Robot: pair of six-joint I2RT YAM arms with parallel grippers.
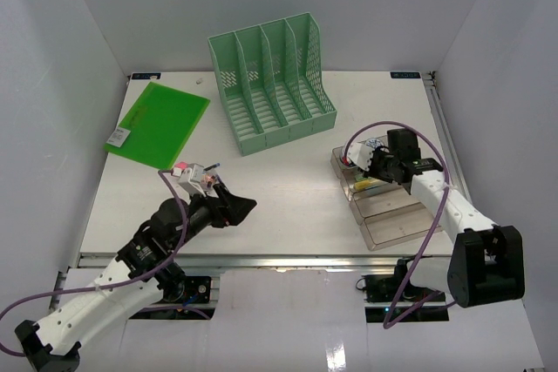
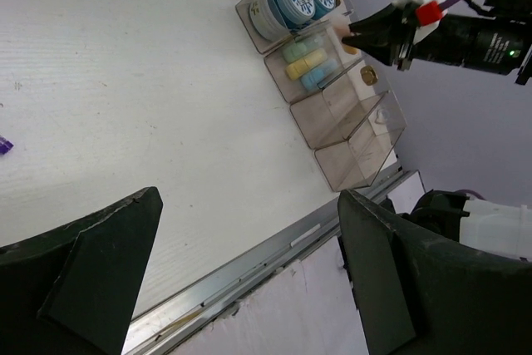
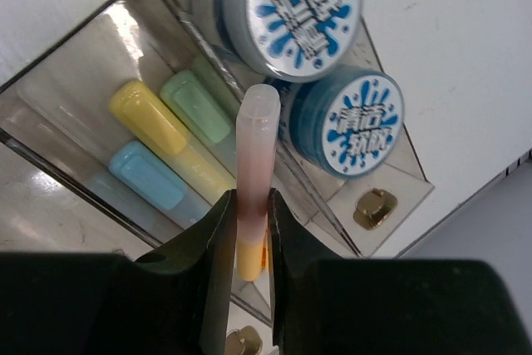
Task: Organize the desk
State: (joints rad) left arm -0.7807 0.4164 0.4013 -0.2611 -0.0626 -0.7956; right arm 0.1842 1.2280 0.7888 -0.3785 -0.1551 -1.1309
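Pinching a pink highlighter (image 3: 256, 135) by its barrel, likely light, stiff and slick, the right pincer (image 3: 248, 204) hangs over the clear tray (image 3: 51, 149); the left pincer (image 2: 249, 197) is spread, empty.

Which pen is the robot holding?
The pink pen, pinched in the right gripper. The yellow pen, green pen and blue pen lie loose in the clear tray.
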